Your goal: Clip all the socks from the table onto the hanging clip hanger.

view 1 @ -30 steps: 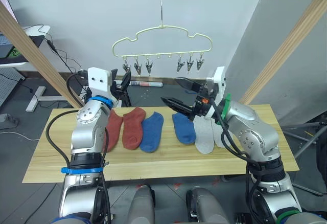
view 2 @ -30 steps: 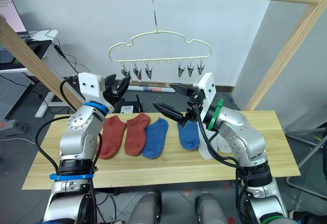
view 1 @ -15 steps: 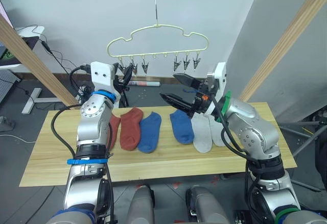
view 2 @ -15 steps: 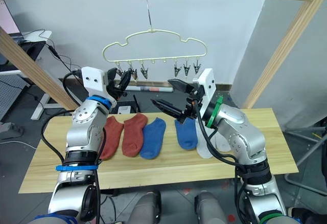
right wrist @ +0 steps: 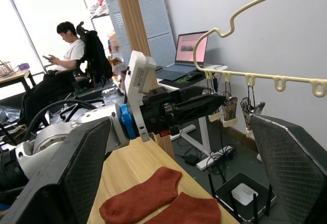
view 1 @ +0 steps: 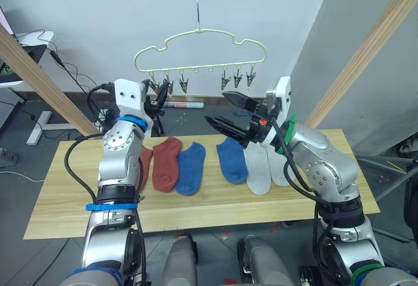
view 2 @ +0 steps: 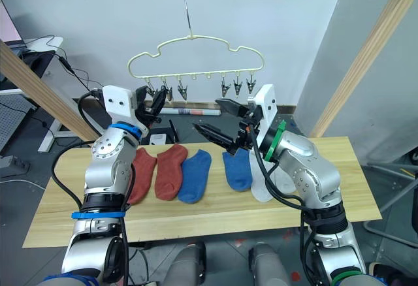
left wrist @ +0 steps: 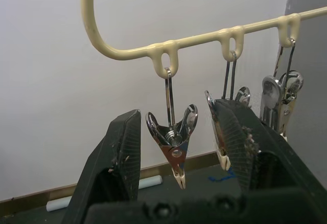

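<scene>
Six socks: all lie on the table [view 1: 196, 214] below the clip hanger [view 1: 199, 41] — two rust-red socks [view 1: 166, 162], two blue socks [view 1: 210, 164], two light grey socks [view 1: 264, 172]; none clipped yet
Change: over the last second the left gripper [left wrist: 176, 147] has shifted slightly sideways at clip height; the camera has shifted too; judged, this is the approach to squeeze a clip, the first step
Left gripper: part open, empty; the end clip [left wrist: 172, 139] hangs between its fingers, a second clip [left wrist: 225, 127] against the inner face of one finger
Right gripper: right gripper [view 1: 228, 110] wide open, empty, just below the hanger's right clips
Room: free air under the hanger; wooden pole frame [view 1: 366, 57] slants well right of it
</scene>
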Robot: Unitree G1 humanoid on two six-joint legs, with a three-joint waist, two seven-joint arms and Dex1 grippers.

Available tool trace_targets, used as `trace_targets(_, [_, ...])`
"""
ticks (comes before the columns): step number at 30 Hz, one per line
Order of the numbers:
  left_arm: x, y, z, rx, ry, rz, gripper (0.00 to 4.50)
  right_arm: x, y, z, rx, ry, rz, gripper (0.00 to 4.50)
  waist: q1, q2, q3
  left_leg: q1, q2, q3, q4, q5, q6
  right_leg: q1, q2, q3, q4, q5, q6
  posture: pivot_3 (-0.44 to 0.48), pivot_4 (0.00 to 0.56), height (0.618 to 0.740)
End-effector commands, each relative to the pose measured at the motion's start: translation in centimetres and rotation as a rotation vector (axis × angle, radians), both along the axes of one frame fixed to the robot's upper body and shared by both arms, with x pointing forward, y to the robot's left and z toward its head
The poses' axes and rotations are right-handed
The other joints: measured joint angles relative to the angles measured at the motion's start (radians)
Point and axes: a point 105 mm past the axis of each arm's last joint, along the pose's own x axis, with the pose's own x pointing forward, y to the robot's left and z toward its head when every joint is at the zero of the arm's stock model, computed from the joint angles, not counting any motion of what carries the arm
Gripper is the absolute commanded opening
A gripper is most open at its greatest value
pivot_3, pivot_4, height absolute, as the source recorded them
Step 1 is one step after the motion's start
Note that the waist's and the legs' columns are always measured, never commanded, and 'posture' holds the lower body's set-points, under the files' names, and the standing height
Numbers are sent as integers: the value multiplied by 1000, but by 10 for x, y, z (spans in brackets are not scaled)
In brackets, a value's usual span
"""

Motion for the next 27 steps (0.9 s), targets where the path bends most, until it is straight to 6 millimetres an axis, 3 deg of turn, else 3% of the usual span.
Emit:
trace_targets(1, [-9, -1, 16, -10, -51, -24, 2518, -8, -1, 17, 36, -59, 19, 4500, 0, 0, 1, 0, 0, 0, 0, 0, 0, 0, 0, 0, 0, 0, 0, -42, 253, 740])
trace_targets(12, [-14, 9, 11, -12, -32, 19, 2518, -9, -1, 18, 39, -56, 21, 4500, 0, 0, 2, 0, 0, 0, 0, 0, 0, 0, 0, 0, 0, 0, 0, -43, 255, 740])
trace_targets(27, [-2, 5, 15, -11, -47, 28, 2518, -7, -3, 21, 42, -59, 4, 4500, 0, 0, 2, 0, 0, 0, 0, 0, 0, 0, 0, 0, 0, 0, 0, -52, 257, 740])
